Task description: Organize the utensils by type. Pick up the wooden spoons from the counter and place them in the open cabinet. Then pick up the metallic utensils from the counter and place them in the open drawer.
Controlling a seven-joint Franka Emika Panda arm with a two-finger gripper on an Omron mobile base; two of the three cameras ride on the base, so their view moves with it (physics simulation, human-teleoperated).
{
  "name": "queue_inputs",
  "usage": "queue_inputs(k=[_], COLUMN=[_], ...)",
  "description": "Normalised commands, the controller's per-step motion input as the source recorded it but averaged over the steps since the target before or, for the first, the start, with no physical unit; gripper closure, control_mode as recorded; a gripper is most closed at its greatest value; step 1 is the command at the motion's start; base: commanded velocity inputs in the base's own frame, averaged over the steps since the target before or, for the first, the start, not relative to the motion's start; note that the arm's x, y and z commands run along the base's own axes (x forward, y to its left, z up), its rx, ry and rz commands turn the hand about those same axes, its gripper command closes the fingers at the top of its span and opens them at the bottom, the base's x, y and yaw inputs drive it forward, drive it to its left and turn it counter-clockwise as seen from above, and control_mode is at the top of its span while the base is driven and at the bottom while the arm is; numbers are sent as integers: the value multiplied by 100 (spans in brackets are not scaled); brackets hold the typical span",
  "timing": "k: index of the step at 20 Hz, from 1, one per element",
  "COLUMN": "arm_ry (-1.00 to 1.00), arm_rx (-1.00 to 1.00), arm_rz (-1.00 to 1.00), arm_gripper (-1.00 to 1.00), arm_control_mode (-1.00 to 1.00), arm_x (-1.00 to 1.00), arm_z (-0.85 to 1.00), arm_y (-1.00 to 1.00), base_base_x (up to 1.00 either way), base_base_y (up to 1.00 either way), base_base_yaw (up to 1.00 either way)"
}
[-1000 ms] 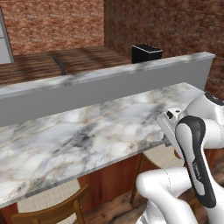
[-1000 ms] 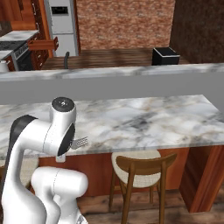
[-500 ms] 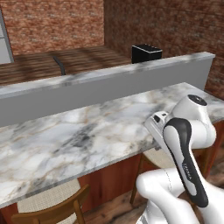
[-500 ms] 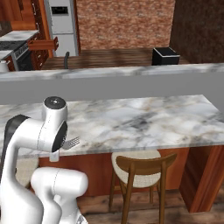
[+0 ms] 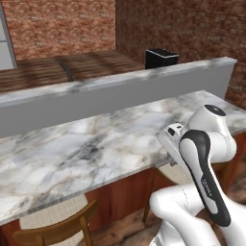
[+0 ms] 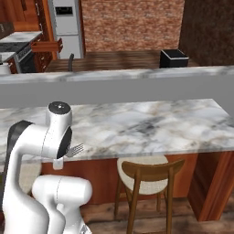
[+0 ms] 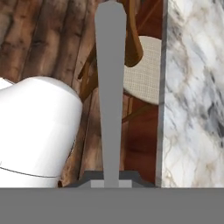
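Pincer (image 7: 111, 183) grips fork (image 7: 110, 87) (beside counter (image 7: 192, 87)) above stool (image 7: 142, 74).

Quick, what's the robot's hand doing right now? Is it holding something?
Tool: closed on the fork, whose grey handle sticks straight out past the counter edge; its tines poke out beside the arm.

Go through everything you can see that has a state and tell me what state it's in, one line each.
Hand: shut on the fork.
Fork: held by one end, clear of the counter, over the floor; tines poke out beside the arm.
Counter: bare marble.
Stool: upright, tucked under the counter edge.
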Motion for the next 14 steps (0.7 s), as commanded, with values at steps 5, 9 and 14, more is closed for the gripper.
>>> queue_inputs(k=[5,9,14], arm_ry=[0,0,0], arm_rx=[0,0,0], arm_rz=[0,0,0], arm_gripper=[100,100,100], arm_control_mode=[100,100,100], arm_x=[0,0,0], arm_z=[0,0,0], arm_y=[0,0,0], base_base_x=[-45,-46,-29], base_base_y=[-28,-57,-61], base_base_yaw=[0,0,0])
